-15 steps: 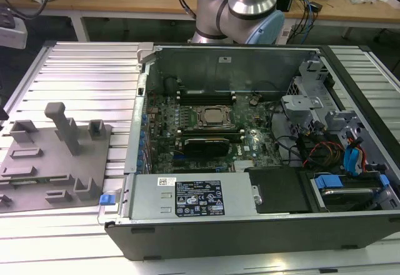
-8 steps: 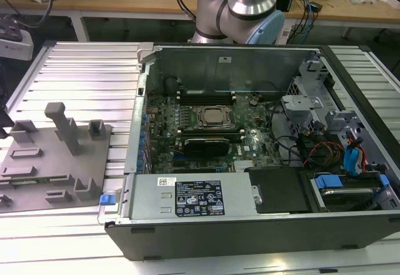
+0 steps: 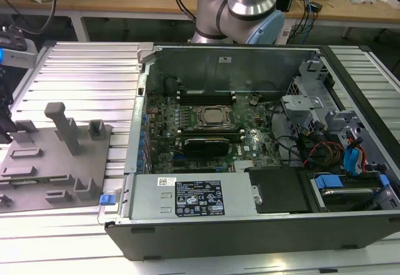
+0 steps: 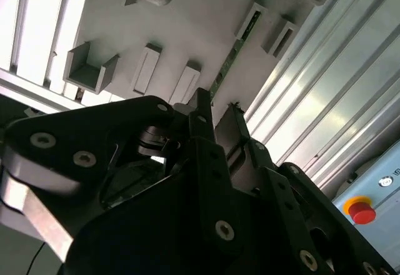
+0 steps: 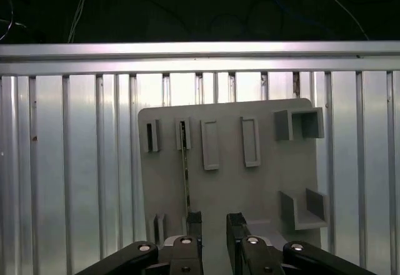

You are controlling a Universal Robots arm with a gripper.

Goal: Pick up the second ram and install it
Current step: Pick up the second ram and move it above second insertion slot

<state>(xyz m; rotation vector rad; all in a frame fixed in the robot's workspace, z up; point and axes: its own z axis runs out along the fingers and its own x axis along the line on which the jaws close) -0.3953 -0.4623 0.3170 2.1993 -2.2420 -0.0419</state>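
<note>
Poised with gripper (image 5: 214, 225) close above second ram (image 5: 185, 169), jaws spread. Ram stood edgewise in fixture tray (image 5: 226, 184), nine o'clock from computer case (image 3: 262, 234) in exterior view, likely for easy pinching.

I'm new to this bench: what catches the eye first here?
The open computer case dominates the exterior view, CPU socket at its centre. In both wrist views the open gripper hovers over a grey plate, near the ram standing on edge there.
</note>
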